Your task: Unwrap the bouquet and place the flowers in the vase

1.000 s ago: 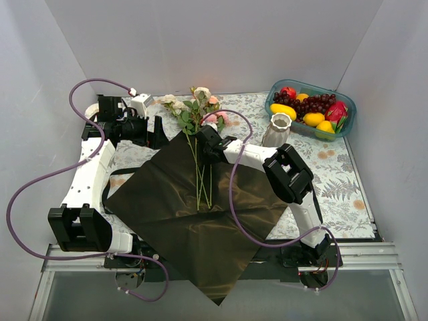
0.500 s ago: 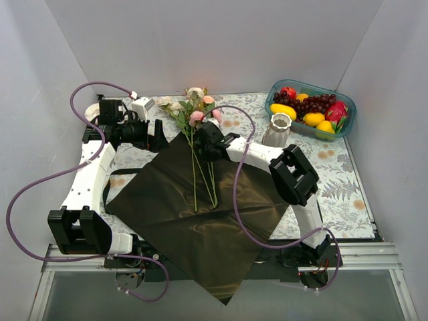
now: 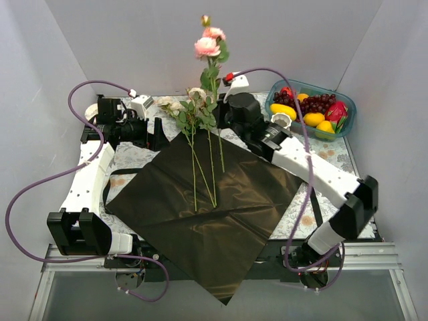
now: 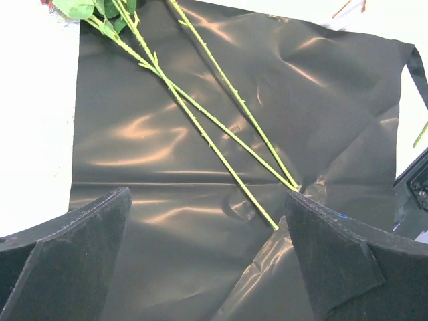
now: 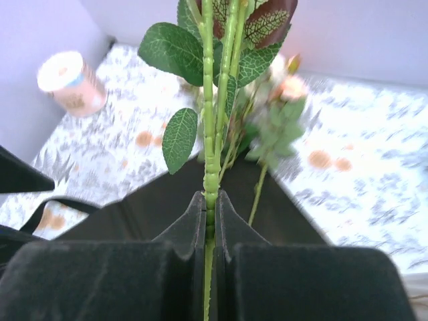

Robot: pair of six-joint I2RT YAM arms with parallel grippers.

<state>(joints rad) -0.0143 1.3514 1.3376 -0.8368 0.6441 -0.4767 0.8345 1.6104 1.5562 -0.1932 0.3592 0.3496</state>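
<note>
My right gripper (image 3: 219, 110) is shut on the green stem of one of the flowers (image 3: 207, 47) and holds it upright above the table, pink blooms at the top. In the right wrist view the stem (image 5: 211, 134) runs straight up between the closed gripper (image 5: 210, 210). The rest of the flowers (image 3: 194, 110) lie on the unfolded black wrapping paper (image 3: 200, 214), their stems (image 4: 221, 127) crossing it. My left gripper (image 3: 158, 134) is open at the paper's back left corner, (image 4: 207, 197) with nothing between its fingers. The white vase (image 3: 282, 120) peeks out behind my right arm.
A teal tray (image 3: 307, 85) of fruit stands at the back right next to the vase. A small pinkish cup (image 5: 70, 83) sits at the back left, near my left arm. Purple cables loop over both arms. Walls close in the table on three sides.
My right gripper closed on a pink-bloomed stem and lifted it upright off the paper, the arm swinging back and to the right. The left arm stayed put.
</note>
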